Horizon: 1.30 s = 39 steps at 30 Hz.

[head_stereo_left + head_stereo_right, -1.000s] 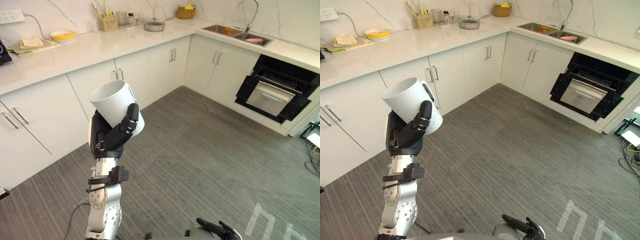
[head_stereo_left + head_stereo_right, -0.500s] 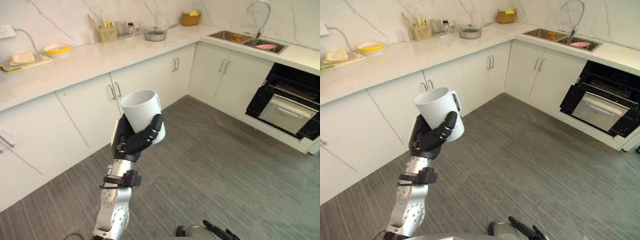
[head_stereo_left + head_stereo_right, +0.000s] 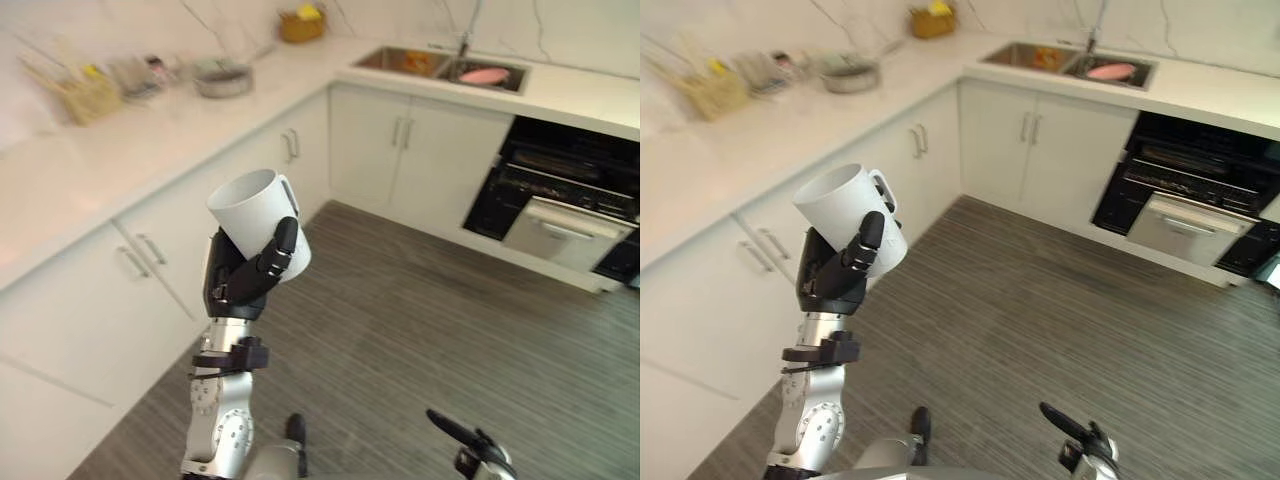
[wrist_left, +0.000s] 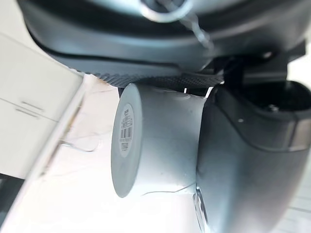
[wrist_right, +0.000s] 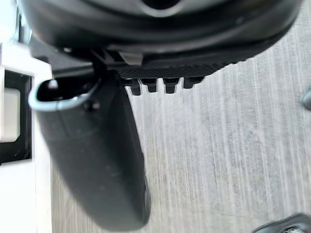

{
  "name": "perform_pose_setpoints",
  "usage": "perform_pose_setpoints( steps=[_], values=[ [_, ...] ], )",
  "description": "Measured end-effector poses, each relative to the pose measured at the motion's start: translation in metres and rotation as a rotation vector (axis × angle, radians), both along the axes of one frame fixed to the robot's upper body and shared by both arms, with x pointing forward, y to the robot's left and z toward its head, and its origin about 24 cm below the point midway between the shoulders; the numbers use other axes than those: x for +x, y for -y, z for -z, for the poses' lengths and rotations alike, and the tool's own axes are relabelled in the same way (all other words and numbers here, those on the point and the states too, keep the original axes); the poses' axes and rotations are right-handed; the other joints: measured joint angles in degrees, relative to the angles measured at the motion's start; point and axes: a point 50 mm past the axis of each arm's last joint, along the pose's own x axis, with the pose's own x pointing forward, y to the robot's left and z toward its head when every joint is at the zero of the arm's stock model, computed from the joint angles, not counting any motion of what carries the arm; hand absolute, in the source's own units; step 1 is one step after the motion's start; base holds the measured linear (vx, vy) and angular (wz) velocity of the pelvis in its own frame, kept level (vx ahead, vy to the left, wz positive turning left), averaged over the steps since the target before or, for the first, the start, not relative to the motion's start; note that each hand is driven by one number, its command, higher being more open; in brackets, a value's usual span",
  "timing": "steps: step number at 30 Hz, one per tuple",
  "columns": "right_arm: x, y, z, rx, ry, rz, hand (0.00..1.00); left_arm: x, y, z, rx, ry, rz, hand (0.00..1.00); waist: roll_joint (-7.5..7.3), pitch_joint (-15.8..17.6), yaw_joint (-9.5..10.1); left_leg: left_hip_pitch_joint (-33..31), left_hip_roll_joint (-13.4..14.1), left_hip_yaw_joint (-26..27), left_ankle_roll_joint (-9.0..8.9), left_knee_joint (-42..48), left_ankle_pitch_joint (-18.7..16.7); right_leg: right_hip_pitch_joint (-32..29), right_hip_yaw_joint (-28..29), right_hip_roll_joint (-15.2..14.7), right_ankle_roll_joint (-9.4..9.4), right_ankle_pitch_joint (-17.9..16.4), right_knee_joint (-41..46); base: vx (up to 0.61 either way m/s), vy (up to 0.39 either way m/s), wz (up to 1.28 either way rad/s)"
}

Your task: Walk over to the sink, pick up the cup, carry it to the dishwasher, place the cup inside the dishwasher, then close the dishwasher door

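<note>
My left hand [image 3: 240, 283] is raised in front of me and shut on a white cup [image 3: 253, 218], with the fingers round its lower body. The cup tilts, its mouth up and to the left, its handle on the far side. In the left wrist view the cup [image 4: 155, 141] lies against the thumb [image 4: 248, 160]. The dishwasher [image 3: 565, 205] stands open at the far right under the counter, dark inside, with a silver-grey panel at its front. The sink [image 3: 440, 66] is set in the counter beyond it. My right hand [image 3: 468, 448] hangs low, open and holding nothing.
White cabinets [image 3: 420, 160] and a pale counter [image 3: 150, 140] run along the left and the back. On the counter stand a pan [image 3: 222, 80], a utensil holder [image 3: 88, 95] and a basket [image 3: 302, 22]. Grey striped floor [image 3: 430, 320] stretches towards the dishwasher.
The whole picture has shifted, so the camera moved; the left counter now looks nearer. The cup stays in my left hand and leans over a little more than half a second ago.
</note>
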Motion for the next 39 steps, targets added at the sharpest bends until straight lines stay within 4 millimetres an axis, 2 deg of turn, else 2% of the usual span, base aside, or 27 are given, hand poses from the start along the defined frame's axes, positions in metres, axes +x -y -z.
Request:
perform_pose_setpoints(
  steps=[3,4,5,6,7,8,10,12,13,14,15,16,17,18,21,22,23,24,25,26,28,30,33,34,36,37,39],
  values=[
    [-0.019,0.004,0.003,-0.007,-0.037,0.053,1.0,0.002,0.001,-0.003,0.022,0.012,0.021,0.0,-0.76,0.5,-0.55,3.8,-1.6,2.6,1.09,4.6,-7.4,-1.9,-0.6,-1.7,1.41,4.4,12.7,0.44,0.225,-0.43],
    [-0.028,0.003,0.005,-0.004,-0.06,0.065,1.0,0.004,0.002,-0.005,0.032,0.024,0.033,0.0,-1.23,1.5,-0.26,9.2,-2.8,4.3,1.66,1.4,-9.5,-6.1,-2.0,-3.4,6.0,12.7,22.9,0.45,0.26,-0.77],
    [-0.038,0.0,0.008,-0.001,-0.085,0.059,1.0,0.004,0.002,-0.005,0.035,0.026,0.034,0.0,-0.79,1.9,-0.47,15.6,-3.0,6.4,1.93,-4.4,-9.4,-11.4,-3.9,-4.6,5.55,18.6,32.5,0.42,0.252,-0.95],
    [-0.041,-0.002,0.009,0.004,-0.089,0.057,1.0,0.004,0.002,-0.006,0.036,0.03,0.034,0.0,-0.53,2.0,-0.58,18.2,-2.9,7.1,1.97,-6.7,-9.4,-14.8,-5.5,-5.0,3.09,16.8,36.8,0.32,0.192,-0.87],
    [-0.053,-0.006,0.01,0.0,-0.115,0.039,1.0,0.005,0.004,-0.008,0.047,0.038,0.037,0.0,-0.13,1.9,-1.75,21.9,-2.4,8.2,2.0,-10.4,-9.3,-21.0,-10.3,-4.9,-1.32,11.9,41.9,0.34,0.132,-0.61],
    [-0.062,-0.008,0.011,-0.003,-0.134,0.033,1.0,0.006,0.007,-0.01,0.069,0.053,0.048,0.0,0.82,1.2,-3.19,24.1,-1.5,9.4,1.92,-12.7,-9.2,-26.1,-14.8,-4.0,-0.85,7.9,41.3,0.36,0.102,-0.47],
    [-0.067,-0.009,0.012,-0.004,-0.148,0.037,1.0,0.011,0.011,-0.015,0.088,0.074,0.072,0.0,1.27,1.2,-4.85,26.5,0.1,11.3,0.46,-14.4,-9.2,-31.4,-21.9,-2.8,-0.62,3.0,32.3,0.48,0.055,-0.46],
    [-0.069,-0.008,0.011,-0.023,-0.161,0.036,1.0,0.015,0.013,-0.016,0.09,0.061,0.087,0.0,2.27,2.2,-6.31,30.0,2.8,13.5,-1.19,-14.7,-10.4,-32.4,-31.4,0.0,-2.43,3.6,12.9,0.54,-0.026,-0.65],
    [-0.07,-0.008,0.011,-0.027,-0.166,0.039,1.0,0.015,0.013,-0.016,0.087,0.056,0.089,0.0,2.33,2.2,-6.31,31.3,3.4,13.9,-1.67,-14.7,-11.0,-32.0,-32.9,1.1,-3.0,5.3,7.5,0.53,-0.075,-0.7],
    [-0.075,-0.008,0.011,-0.037,-0.174,0.045,1.0,0.015,0.014,-0.015,0.084,0.056,0.098,0.0,1.51,1.8,-6.25,33.4,3.5,14.5,-3.1,-14.2,-12.9,-30.3,-33.6,2.7,-3.33,11.7,-5.4,0.45,-0.071,-0.49],
    [-0.077,-0.007,0.01,-0.046,-0.177,0.049,1.0,0.015,0.014,-0.016,0.086,0.06,0.105,0.0,0.58,1.5,-6.3,34.7,3.2,14.8,-3.97,-13.6,-14.2,-29.0,-33.6,2.7,-4.33,18.2,-10.9,0.57,-0.095,-0.53],
    [-0.08,0.003,0.007,-0.082,-0.189,0.047,1.0,0.015,0.019,-0.012,0.072,0.052,0.125,0.0,3.29,1.9,-6.37,36.4,5.2,15.3,-5.47,-12.3,-17.6,-26.8,-34.1,5.5,-10.17,23.3,-11.9,0.41,-0.047,-0.36],
    [-0.077,0.004,0.006,-0.09,-0.184,0.049,1.0,0.016,0.021,-0.011,0.066,0.046,0.138,0.0,3.66,2.1,-6.33,36.2,6.0,15.4,-5.43,-11.8,-17.9,-26.8,-33.7,6.3,-10.5,22.6,-11.7,0.52,-0.098,-0.4],
    [-0.066,0.0,0.006,-0.082,-0.157,0.067,1.0,0.018,0.032,-0.009,0.072,0.04,0.19,0.0,4.28,2.6,-6.2,36.6,6.5,15.3,-4.92,-12.0,-17.1,-27.3,-33.4,6.7,-10.88,19.0,-7.9,0.3,-0.062,-0.22],
    [-0.06,-0.012,0.005,-0.061,-0.119,0.068,1.0,0.015,0.048,-0.006,0.066,0.035,0.259,0.0,3.48,2.5,-6.24,38.8,7.5,16.3,-5.3,-9.2,-16.4,-27.7,-33.3,6.4,-9.9,11.2,-0.4,0.21,-0.117,-0.06],
    [-0.06,-0.014,0.005,-0.058,-0.117,0.067,1.0,0.014,0.051,-0.006,0.064,0.037,0.268,0.0,3.29,2.2,-6.1,38.4,7.8,16.4,-5.25,-7.0,-16.4,-27.5,-33.3,6.5,-9.78,10.4,-0.1,0.15,-0.149,-0.14],
    [-0.057,-0.017,0.005,-0.044,-0.114,0.06,1.0,0.013,0.053,-0.007,0.065,0.044,0.28,0.0,3.37,2.1,-5.53,35.3,9.9,16.6,-4.11,1.5,-15.7,-25.7,-34.2,7.4,-8.54,9.1,-2.7,0.1,-0.114,-0.25],
    [-0.054,-0.018,0.005,-0.037,-0.109,0.058,1.0,0.012,0.055,-0.007,0.062,0.046,0.279,0.0,5.27,2.0,-4.73,32.9,12.4,16.4,-2.93,6.4,-14.9,-24.3,-34.7,7.6,-8.16,8.0,-2.5,0.31,-0.047,-0.18],
    [-0.055,-0.012,0.001,-0.056,-0.099,0.055,1.0,0.012,0.058,-0.013,0.032,0.073,0.277,0.0,4.79,1.9,-4.63,26.2,15.4,14.4,-2.48,21.5,-11.9,-24.2,-33.2,5.9,-7.89,3.5,5.7,0.4,0.006,-0.08],
    [-0.061,-0.006,-0.002,-0.078,-0.108,0.038,1.0,0.008,0.06,-0.015,-0.007,0.087,0.261,0.0,5.5,2.2,-4.1,20.8,18.2,10.7,-2.13,34.8,-6.5,-21.1,-31.7,6.8,-7.74,0.1,5.3,0.38,0.023,-0.08],
    [-0.063,-0.001,-0.002,-0.09,-0.123,0.019,1.0,0.002,0.055,-0.009,-0.033,0.061,0.229,0.0,6.41,1.3,-3.21,14.5,20.4,8.9,-2.13,43.9,-7.4,-17.1,-30.3,8.9,-8.48,-0.2,1.7,0.3,-0.021,-0.38],
    [-0.058,-0.002,-0.002,-0.09,-0.118,0.004,1.0,0.0,0.049,-0.007,-0.022,0.062,0.212,0.0,5.31,0.7,-2.17,9.1,20.1,10.9,-2.12,41.5,-10.3,-14.2,-28.3,8.9,-7.74,0.7,-2.8,0.34,-0.037,-0.54],
    [-0.043,0.002,0.0,-0.087,-0.116,-0.011,1.0,0.001,0.038,-0.006,-0.01,0.062,0.194,0.0,4.32,0.4,-0.85,7.7,17.1,13.3,-2.95,18.9,-13.2,-10.1,-23.4,8.0,-7.17,4.2,-9.3,0.36,0.021,-0.78],
    [-0.036,0.005,-0.001,-0.091,-0.105,-0.012,1.0,0.002,0.037,-0.005,-0.023,0.059,0.193,0.0,4.1,0.2,-0.94,9.0,14.0,11.4,-4.12,4.5,-12.4,-9.3,-21.7,7.1,-6.46,4.2,-10.1,0.39,0.13,-0.62],
    [-0.025,0.008,-0.003,-0.101,-0.078,-0.015,1.0,0.002,0.038,-0.005,-0.029,0.056,0.195,0.0,3.32,0.4,-0.72,9.5,9.5,5.6,-4.87,-11.7,-7.8,-8.9,-18.7,5.0,-4.93,3.4,-10.5,0.42,0.211,-0.73],
    [-0.021,0.008,-0.004,-0.101,-0.065,-0.013,1.0,0.001,0.038,-0.002,-0.029,0.045,0.196,0.0,2.82,0.7,-0.51,8.8,8.2,2.4,-5.19,-15.2,-5.1,-8.1,-16.7,3.9,-3.74,2.7,-10.7,0.47,0.318,-0.84],
    [-0.021,0.006,-0.003,-0.095,-0.066,-0.014,1.0,0.0,0.041,0.008,-0.03,0.002,0.204,0.0,2.94,0.6,-0.24,8.1,8.5,1.2,-5.51,-16.7,-1.3,-5.5,-14.5,3.0,-1.16,1.2,-11.1,0.45,0.366,-0.73]
  ],
)
